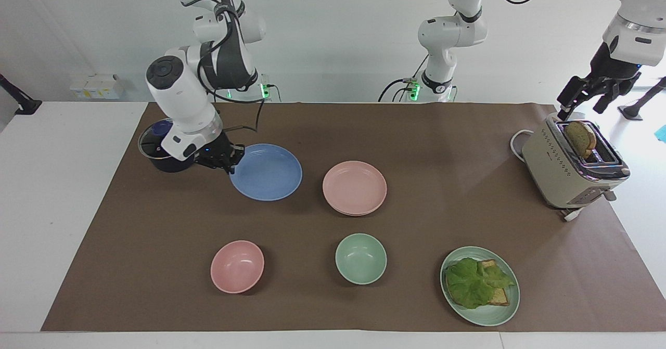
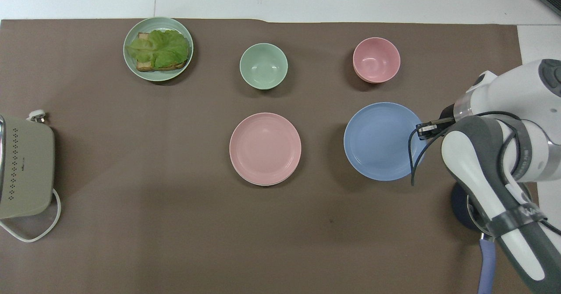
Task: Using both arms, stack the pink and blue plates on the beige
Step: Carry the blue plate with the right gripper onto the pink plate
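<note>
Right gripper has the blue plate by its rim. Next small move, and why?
Probably carry it sideways over the pink plate. The right gripper is shut on the blue plate, which is lifted off the mat, and the pink plate already sits on a beige one whose edge shows beneath it.

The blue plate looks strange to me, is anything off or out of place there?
The blue plate is off the brown mat, pinched by its rim in the right gripper. That is deliberate carrying, not a mishap. Nothing is spilled or broken.
</note>
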`<state>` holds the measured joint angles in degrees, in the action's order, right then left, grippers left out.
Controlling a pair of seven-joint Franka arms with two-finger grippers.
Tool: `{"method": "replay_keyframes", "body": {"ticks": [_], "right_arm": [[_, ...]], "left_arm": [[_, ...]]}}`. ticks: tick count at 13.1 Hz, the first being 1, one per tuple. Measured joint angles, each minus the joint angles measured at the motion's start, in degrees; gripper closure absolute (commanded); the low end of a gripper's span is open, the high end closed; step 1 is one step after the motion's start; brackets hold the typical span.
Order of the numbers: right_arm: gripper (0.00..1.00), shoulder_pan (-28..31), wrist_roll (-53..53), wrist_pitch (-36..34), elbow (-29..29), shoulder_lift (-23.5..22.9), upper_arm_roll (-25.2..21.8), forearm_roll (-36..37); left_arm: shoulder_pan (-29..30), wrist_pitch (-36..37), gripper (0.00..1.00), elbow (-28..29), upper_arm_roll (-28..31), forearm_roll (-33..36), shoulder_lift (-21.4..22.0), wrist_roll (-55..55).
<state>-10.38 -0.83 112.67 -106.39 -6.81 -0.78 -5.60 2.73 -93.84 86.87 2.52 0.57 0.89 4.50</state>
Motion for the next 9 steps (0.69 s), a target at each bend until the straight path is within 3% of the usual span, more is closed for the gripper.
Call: {"method": "replay_keyframes", "body": {"ticks": [9], "right_arm": [[1.0,-14.0,-21.0,11.3,0.0,-3.6,1.2,-2.0]], "left_arm": [[0.0,0.0,0.0,0.0,0.0,0.0,0.0,0.0]]}}
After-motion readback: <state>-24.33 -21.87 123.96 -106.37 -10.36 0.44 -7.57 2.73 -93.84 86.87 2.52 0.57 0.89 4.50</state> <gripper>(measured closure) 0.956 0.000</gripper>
